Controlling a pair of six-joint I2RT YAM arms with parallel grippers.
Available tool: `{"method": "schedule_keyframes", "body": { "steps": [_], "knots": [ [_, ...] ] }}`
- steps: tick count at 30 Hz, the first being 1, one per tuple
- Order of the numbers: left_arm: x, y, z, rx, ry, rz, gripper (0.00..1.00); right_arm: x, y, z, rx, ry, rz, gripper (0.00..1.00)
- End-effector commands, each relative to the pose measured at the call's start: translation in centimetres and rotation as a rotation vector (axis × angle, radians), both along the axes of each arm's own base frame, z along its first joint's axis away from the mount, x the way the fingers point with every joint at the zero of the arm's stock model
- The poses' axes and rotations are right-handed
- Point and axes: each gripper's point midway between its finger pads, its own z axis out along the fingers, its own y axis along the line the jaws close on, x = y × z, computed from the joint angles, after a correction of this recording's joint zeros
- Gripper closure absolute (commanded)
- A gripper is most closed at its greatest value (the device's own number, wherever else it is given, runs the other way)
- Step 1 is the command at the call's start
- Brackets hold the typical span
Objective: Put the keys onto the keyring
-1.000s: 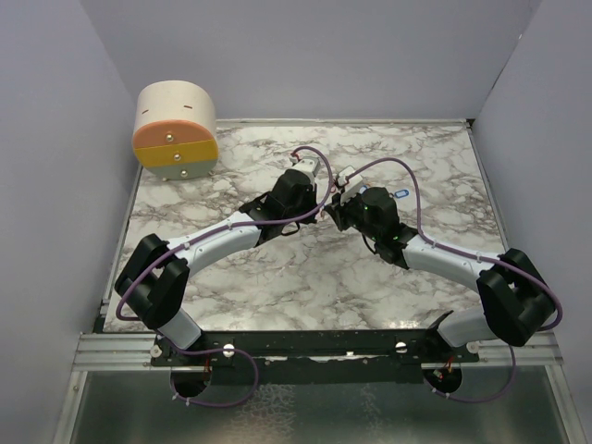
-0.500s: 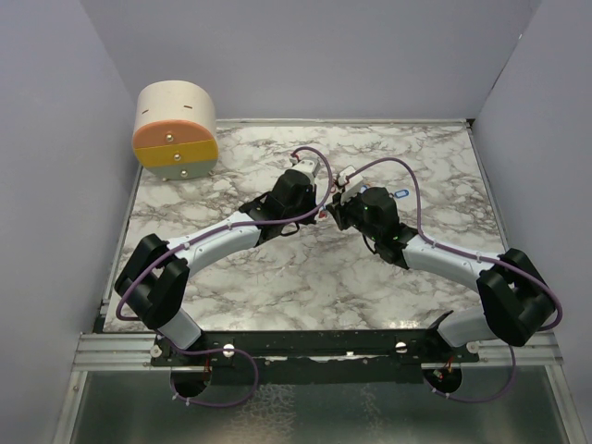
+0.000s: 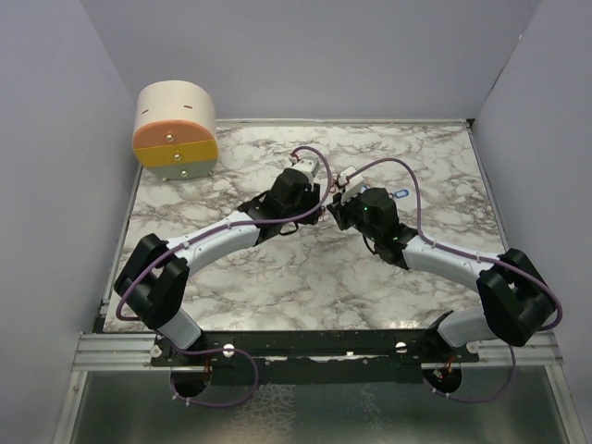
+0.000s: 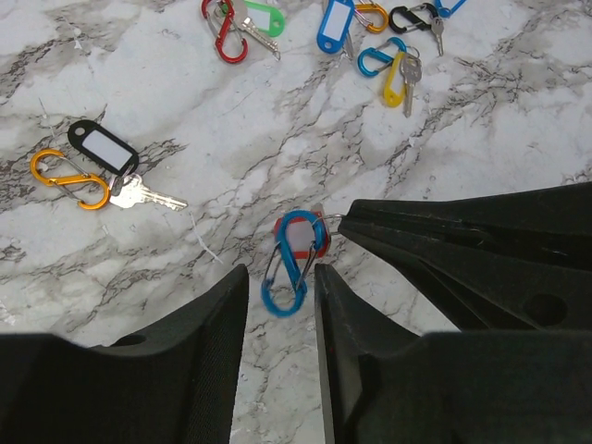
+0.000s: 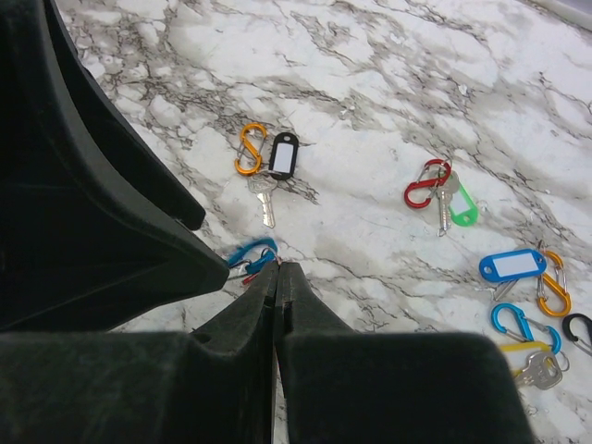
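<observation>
Left gripper [image 4: 280,273] jaws have just parted, letting go of the blue carabiner keyring [image 4: 289,266]. It hangs in the air with a red key tag [image 4: 312,239] apparently attached. Right gripper [image 5: 276,270] stays clenched at the tag's small ring.

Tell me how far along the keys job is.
Done: the orange clip already carries a tag and key, like other sets. In hand: the shut right gripper sits at the blue clip, left gripper open over it. Left: finishing that set.
</observation>
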Motion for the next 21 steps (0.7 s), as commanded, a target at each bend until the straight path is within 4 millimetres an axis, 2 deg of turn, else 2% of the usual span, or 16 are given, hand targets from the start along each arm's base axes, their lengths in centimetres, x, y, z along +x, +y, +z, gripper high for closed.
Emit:
{"method": "schedule_keyframes", "body": {
  "steps": [1,4,11,13,15,16,21],
  "knots": [
    [0.2,0.3,1.4,-0.024,-0.015,-0.002,0.60,0.2,-0.4,1.2,0.011,-0.049,-0.032,0.99],
    [0.3,0.6,1.4,-0.025,-0.013,0.009,0.50,0.2,-0.6,1.1,0.009,-0.048,-0.038,0.99],
    [0.9,2.3,1.7,-0.018,-0.032,0.075,0.36,0.4,-0.9,1.1,0.005,-0.047,-0.061,0.99],
    [1.1,3.1,1.8,-0.010,-0.047,0.115,0.27,0.5,-1.1,1.0,0.002,-0.041,-0.075,0.99],
    [1.2,4.2,2.2,-0.007,-0.069,0.164,0.14,0.8,-1.3,0.8,-0.003,-0.032,-0.102,0.99],
    [1.3,4.8,2.5,-0.011,-0.085,0.190,0.03,1.0,-1.5,0.6,-0.007,-0.025,-0.117,0.99],
    [1.2,6.9,3.5,-0.051,-0.134,0.273,0.01,2.1,-2.6,-1.1,-0.044,0.037,-0.227,0.99]
  ]
}}
